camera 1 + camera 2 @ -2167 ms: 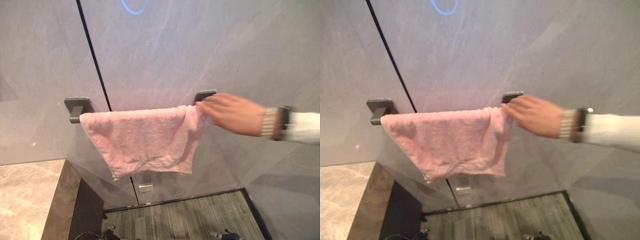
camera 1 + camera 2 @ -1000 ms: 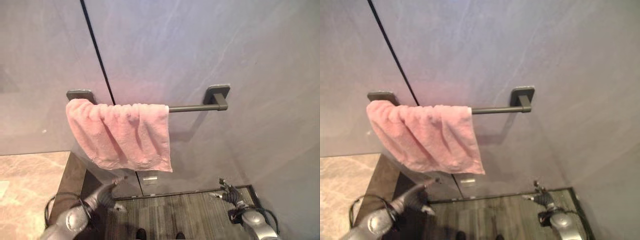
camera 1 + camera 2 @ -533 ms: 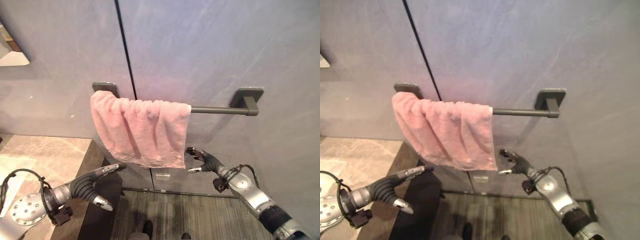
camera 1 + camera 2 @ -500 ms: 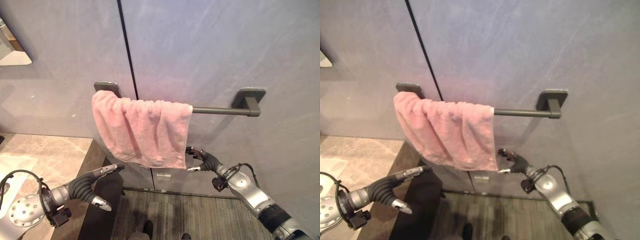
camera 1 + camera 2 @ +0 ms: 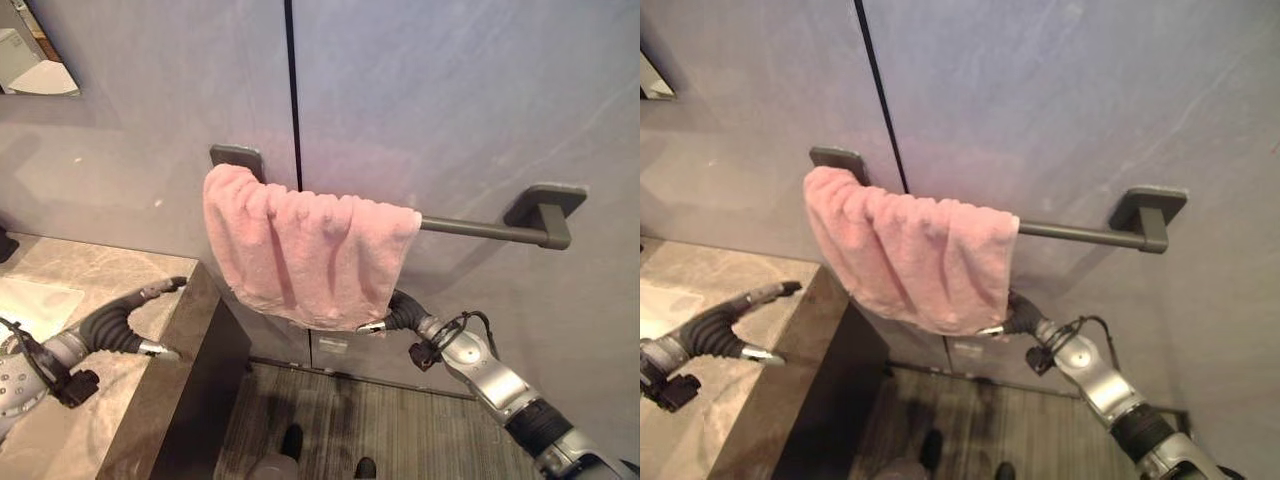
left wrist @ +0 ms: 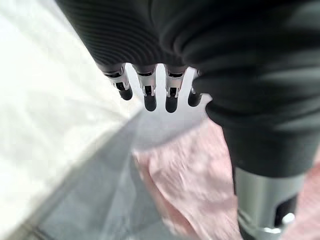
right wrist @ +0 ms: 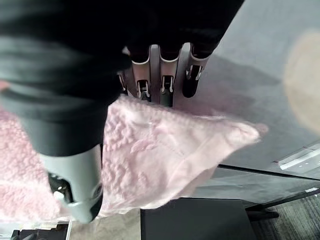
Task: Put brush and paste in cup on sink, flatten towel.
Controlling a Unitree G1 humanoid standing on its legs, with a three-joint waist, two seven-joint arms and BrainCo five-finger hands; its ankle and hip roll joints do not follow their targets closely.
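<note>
A pink towel (image 5: 310, 250) hangs bunched in folds on the left half of a dark wall bar (image 5: 480, 228). My right hand (image 5: 405, 312) is at the towel's lower right corner. In the right wrist view its fingers (image 7: 167, 85) are straight behind the towel (image 7: 165, 155), with the thumb in front of the cloth. My left hand (image 5: 120, 322) hovers open over the stone counter, apart from the towel. Its straight fingers (image 6: 150, 95) point toward the pink cloth (image 6: 195, 175).
A marble counter (image 5: 150, 400) with a white basin (image 5: 30, 300) lies at the lower left, above a dark cabinet side (image 5: 215, 390). A mirror corner (image 5: 40, 60) is at the upper left. Grey plank floor (image 5: 400, 420) runs below the bar.
A person's hand on the towel has gone, and the towel now sits bunched at the bar's left. The view has shifted. My right hand has risen to the towel's lower corner.
</note>
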